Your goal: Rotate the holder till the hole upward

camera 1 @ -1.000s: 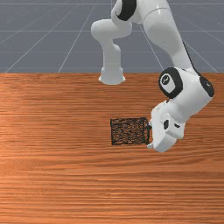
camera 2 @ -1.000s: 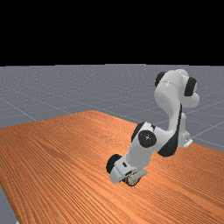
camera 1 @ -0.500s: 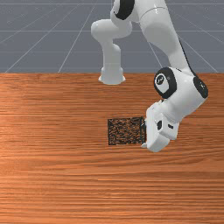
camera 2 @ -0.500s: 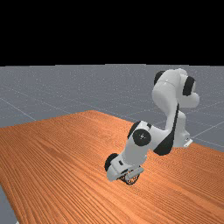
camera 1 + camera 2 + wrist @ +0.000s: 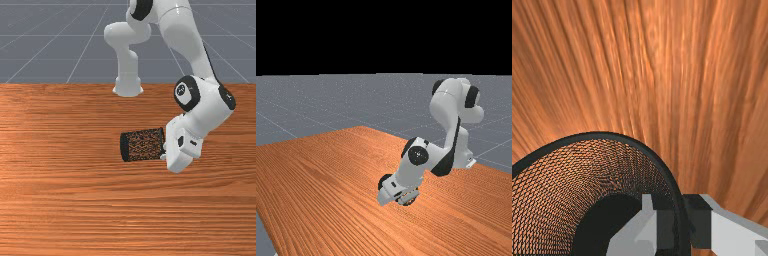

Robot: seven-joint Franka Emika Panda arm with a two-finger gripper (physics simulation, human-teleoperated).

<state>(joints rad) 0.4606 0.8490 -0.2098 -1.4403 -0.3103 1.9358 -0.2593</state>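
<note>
Near the front view's middle, the black mesh holder is on its side, with its dark closed base to the front view's left, and my gripper pinches its wall firmly at the mouth; whether it touches the wooden table, I cannot tell. While the front view gives me the outside mesh, the wrist view looks into the holder, where one finger is inside the rim and the other outside. Across the far view, the white arm stands before the holder and covers the most of it.
</note>
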